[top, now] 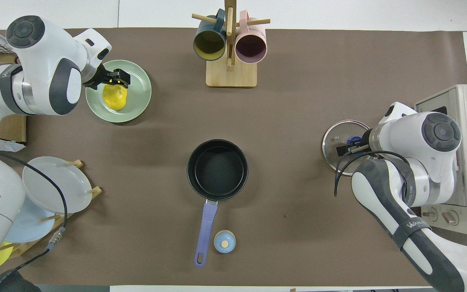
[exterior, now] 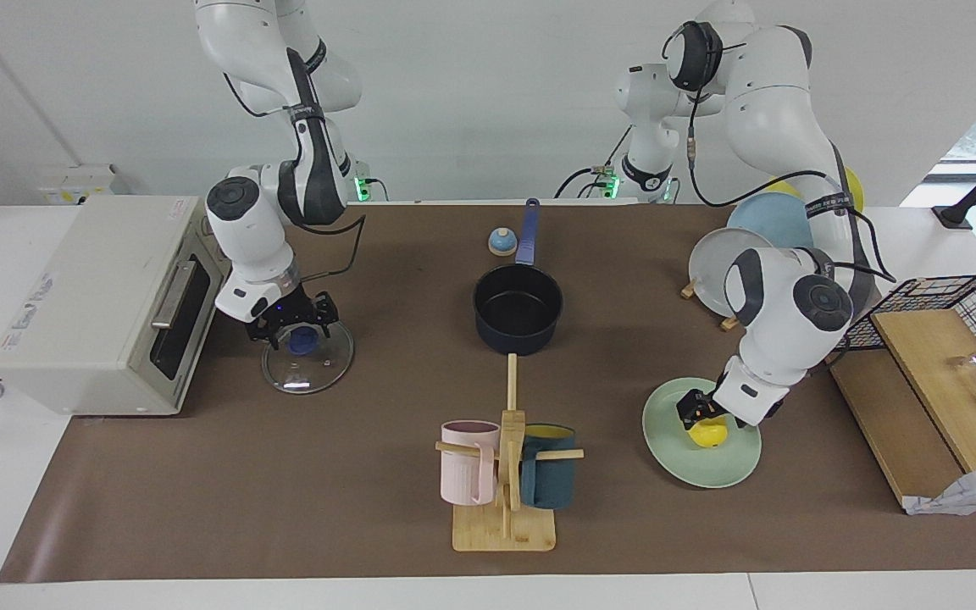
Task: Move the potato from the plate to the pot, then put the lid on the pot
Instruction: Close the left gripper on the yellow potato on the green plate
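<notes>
The left gripper (exterior: 706, 413) sits open at the glossy yellow potato (exterior: 709, 434) on the mint-green plate (exterior: 691, 462), while the right gripper (exterior: 297, 326) is closing on the blue knob of the clear glass lid (exterior: 307, 366), both well apart from the dark navy pot (exterior: 518, 308).

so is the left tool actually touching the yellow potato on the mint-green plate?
Touching. In the facing view the left tool sits down on the glossy yellow potato, no gap visible, potato resting on the pale mint-green plate.

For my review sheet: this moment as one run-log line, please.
left gripper: down at potato on plate | right gripper: down at lid knob | pot: empty, uncovered | stage: pickup
</notes>
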`<state>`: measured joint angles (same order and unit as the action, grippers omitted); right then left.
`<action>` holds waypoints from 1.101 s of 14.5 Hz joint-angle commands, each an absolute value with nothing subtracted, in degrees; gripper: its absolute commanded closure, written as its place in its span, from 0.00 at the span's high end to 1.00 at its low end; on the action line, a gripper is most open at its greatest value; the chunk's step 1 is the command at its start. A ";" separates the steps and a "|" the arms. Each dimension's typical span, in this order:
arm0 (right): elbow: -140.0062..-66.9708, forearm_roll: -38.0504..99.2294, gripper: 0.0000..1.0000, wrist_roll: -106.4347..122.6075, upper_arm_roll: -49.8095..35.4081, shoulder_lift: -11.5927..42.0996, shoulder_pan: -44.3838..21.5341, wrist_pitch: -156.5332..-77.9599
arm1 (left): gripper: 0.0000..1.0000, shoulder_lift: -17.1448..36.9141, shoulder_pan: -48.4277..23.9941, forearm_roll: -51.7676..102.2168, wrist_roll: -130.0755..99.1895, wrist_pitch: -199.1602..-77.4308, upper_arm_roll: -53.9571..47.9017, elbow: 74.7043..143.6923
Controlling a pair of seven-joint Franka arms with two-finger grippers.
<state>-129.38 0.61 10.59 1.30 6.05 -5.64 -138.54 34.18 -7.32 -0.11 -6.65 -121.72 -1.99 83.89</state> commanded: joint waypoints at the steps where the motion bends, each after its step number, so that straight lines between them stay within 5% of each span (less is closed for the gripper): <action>1: -129.90 0.88 0.91 12.39 1.14 5.98 -5.10 -139.83 | 1.00 34.45 -7.82 -1.85 -8.96 -124.54 -1.49 85.69; 5: -129.90 0.88 0.78 12.39 1.14 5.98 -5.10 -139.83 | 0.99 34.10 -7.82 -1.85 -9.75 -125.59 -1.49 87.01; 6: -129.90 0.88 0.73 12.39 1.14 5.98 -5.18 -139.75 | 0.88 34.01 -7.91 -1.85 -9.76 -125.68 -1.49 87.10; 7: -129.90 0.88 0.66 12.39 1.14 5.98 -5.10 -139.66 | 0.67 34.01 -7.82 -1.85 -9.76 -125.25 -1.49 86.84; 8: -129.82 0.88 0.59 12.39 1.06 5.98 -5.18 -139.48 | 0.23 34.01 -7.82 -1.85 -9.67 -125.16 -1.49 86.75; 9: -129.81 0.88 0.52 12.39 1.05 5.98 -5.10 -139.31 | 0.00 33.93 -7.82 -1.85 -9.58 -125.07 -1.49 86.75; 13: -128.07 0.88 0.18 12.39 1.05 6.06 -5.27 -136.77 | 0.00 32.18 -7.91 -0.71 -10.89 -119.20 -2.02 83.16; 14: -126.06 0.79 0.00 12.31 1.05 6.41 -5.27 -134.15 | 0.00 29.47 -7.91 0.95 -12.03 -117.00 -2.20 83.06; 16: -121.92 0.79 0.00 12.13 0.97 7.20 -5.36 -128.87 | 0.00 23.15 -8.17 4.73 -13.79 -109.82 -2.20 83.50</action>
